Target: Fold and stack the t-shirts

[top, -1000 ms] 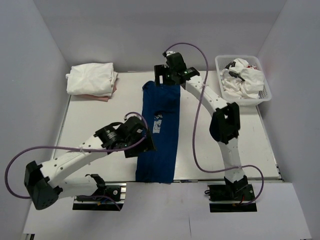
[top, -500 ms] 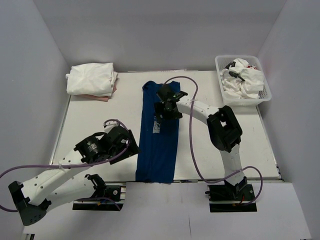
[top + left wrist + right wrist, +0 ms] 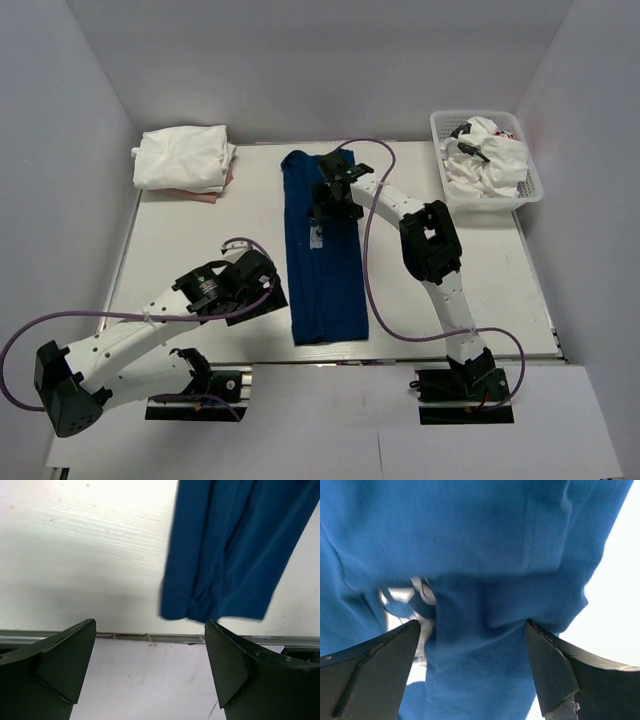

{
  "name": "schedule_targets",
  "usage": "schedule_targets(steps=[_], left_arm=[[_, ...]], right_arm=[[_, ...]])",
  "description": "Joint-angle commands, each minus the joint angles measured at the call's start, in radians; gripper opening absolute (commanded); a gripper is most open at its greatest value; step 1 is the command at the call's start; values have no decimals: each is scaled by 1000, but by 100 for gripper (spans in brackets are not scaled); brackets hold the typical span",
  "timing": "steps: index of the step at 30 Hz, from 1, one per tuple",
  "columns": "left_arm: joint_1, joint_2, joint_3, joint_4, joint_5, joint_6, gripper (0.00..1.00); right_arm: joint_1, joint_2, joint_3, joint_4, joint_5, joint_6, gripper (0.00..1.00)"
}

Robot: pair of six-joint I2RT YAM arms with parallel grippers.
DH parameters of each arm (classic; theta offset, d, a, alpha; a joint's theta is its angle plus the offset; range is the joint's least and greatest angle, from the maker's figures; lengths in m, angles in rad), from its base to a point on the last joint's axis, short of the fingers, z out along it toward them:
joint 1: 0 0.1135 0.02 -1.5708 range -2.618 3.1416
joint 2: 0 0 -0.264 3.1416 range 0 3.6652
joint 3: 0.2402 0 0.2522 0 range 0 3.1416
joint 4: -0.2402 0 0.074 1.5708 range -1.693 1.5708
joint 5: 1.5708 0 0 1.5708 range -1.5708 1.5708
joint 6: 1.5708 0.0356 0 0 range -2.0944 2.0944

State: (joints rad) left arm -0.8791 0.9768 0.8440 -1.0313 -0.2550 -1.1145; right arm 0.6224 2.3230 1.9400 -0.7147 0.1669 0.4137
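Observation:
A navy blue t-shirt [image 3: 325,260] lies as a long narrow strip down the middle of the table, its pale print [image 3: 316,238] peeking out at the left fold. My right gripper [image 3: 335,203] hovers open over the strip's far half; in the right wrist view the blue cloth [image 3: 485,555] fills the space below the open right gripper [image 3: 472,670], nothing pinched. My left gripper [image 3: 270,296] stands open just left of the strip's near end. In the left wrist view that end [image 3: 225,565] lies ahead and to the right of the open left gripper [image 3: 150,667]. Folded white t-shirts [image 3: 185,158] lie at the back left.
A white mesh basket [image 3: 532,190] at the back right holds crumpled white t-shirts [image 3: 490,160], one with red marks. The table's near edge [image 3: 150,637] runs just in front of my left fingers. Purple cables loop off both arms.
The navy shirt's near end has come up off the table's front edge. My right gripper moved from the far edge to over the shirt. My left arm swung back, then returned.

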Motion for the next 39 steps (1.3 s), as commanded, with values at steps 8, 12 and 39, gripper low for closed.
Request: schedule_targets(steps=[8,12,39], left_arm=[[12,163,-28,175,123,68,99],[-14,233,-65,304,232,78,99],[-61,464,-174,522,361,47,52]], right_arm=[[-26,-200,52,87,-211,-78,90],[-35,-486,-316,237,-253,-46,90],[-29,-1104,-1371,336,-549,119,90]])
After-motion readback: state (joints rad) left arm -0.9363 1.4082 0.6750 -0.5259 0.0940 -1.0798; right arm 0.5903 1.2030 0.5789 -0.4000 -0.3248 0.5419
